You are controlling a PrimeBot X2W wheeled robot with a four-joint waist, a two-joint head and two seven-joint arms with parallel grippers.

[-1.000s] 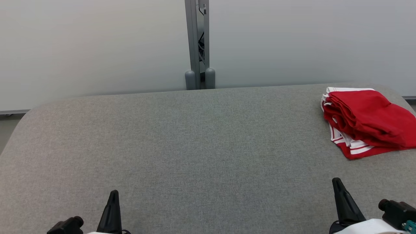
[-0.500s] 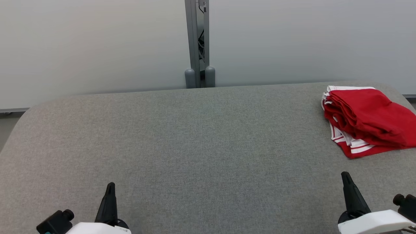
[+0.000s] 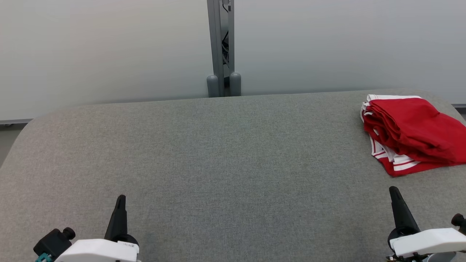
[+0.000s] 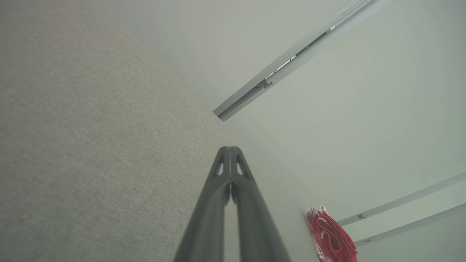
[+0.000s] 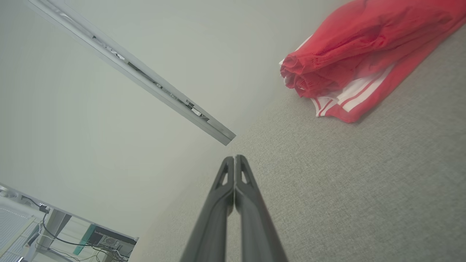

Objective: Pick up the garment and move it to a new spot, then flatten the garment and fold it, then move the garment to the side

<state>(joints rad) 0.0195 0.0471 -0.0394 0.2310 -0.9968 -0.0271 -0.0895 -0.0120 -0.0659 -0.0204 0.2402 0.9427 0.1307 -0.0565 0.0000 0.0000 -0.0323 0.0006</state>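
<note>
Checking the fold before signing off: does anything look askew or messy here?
Only slightly: the red garment sits folded at the grey table's far right, but its layers are uneven, with white-striped edges poking out underneath. Nothing else stands out.

grey padded table (image 3: 218,153), pale wall panels (image 3: 102,47), metal post (image 3: 219,47)

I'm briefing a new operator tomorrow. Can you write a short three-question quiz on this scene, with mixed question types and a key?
1. True or false: the red garment lies folded at the right end of the table.
2. Pick one: the fingers of the right gripper are A) open wide, B) shut on the garment, C) shut with nothing between them.
3. Fill in: the garment's stripes are ____.

Key: 1 true; 2 C; 3 white.
</note>
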